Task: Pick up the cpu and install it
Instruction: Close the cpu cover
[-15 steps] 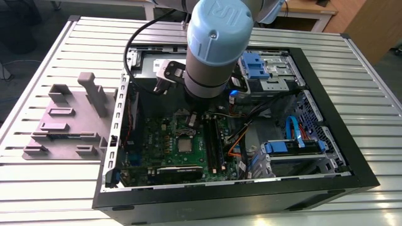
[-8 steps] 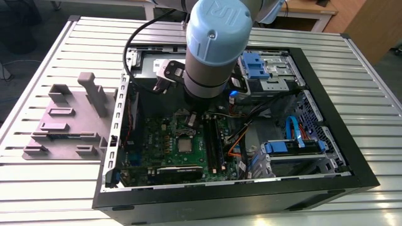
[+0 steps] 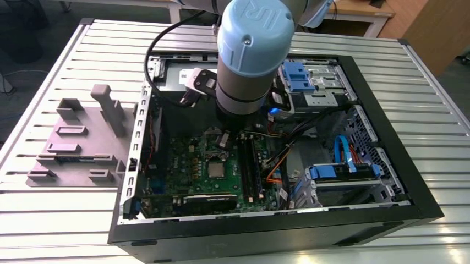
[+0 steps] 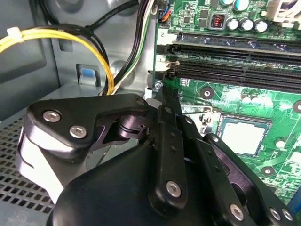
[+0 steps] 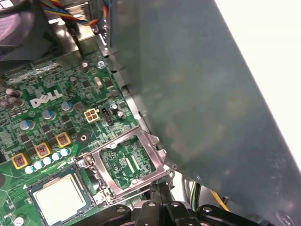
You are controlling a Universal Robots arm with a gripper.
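Arm is down inside the open PC case, which lies on the slatted bench. The cpu sits flat in its socket on the green motherboard, silver top up: centre-right in the second wrist view, lower left in the first wrist view, and a small pale square at mid-frame in the exterior view.

Metal load bracket stands hinged open beside the socket (not clamped over the chip).

Pincer: black linkage fills the lower part of the second wrist view; it is pressed together. Nothing seen in its grip.

Judgement: placement step looks done, chip seated; install unfinished while the bracket is up. Grey plastic tray lies on the bench at centre left.
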